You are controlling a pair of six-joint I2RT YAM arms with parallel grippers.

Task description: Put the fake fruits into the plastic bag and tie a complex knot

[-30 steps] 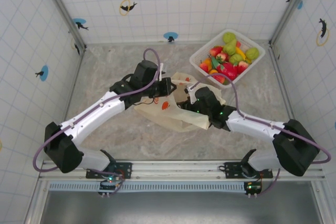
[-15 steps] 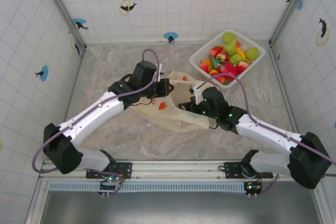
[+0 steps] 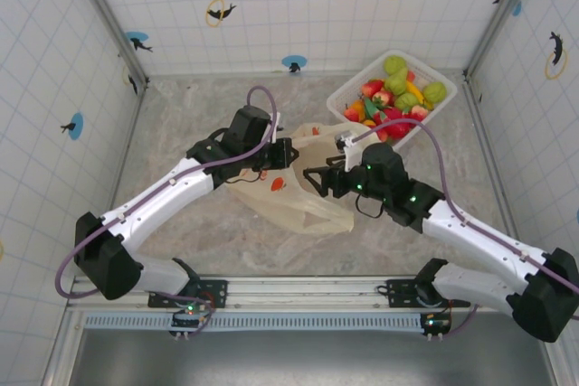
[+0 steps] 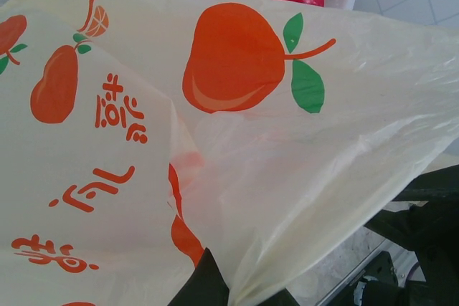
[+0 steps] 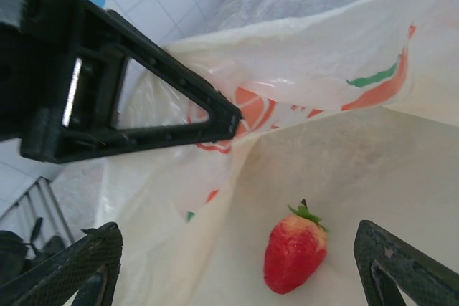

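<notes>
My left claw [image 4: 240, 295] pinches the bag [image 4: 301, 177]; my right claw [image 5: 238, 238] gapes wide over a strawberry [image 5: 294, 254] inside it

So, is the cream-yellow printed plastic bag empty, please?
Not empty: one red plastic strawberry lies inside the cream-yellow plastic bag.

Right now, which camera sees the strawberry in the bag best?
The right wrist camera: the strawberry lies whole and close up on the cream bag. The top camera looks down on the bag's crumpled outside; the left wrist faces its printed side.
</notes>
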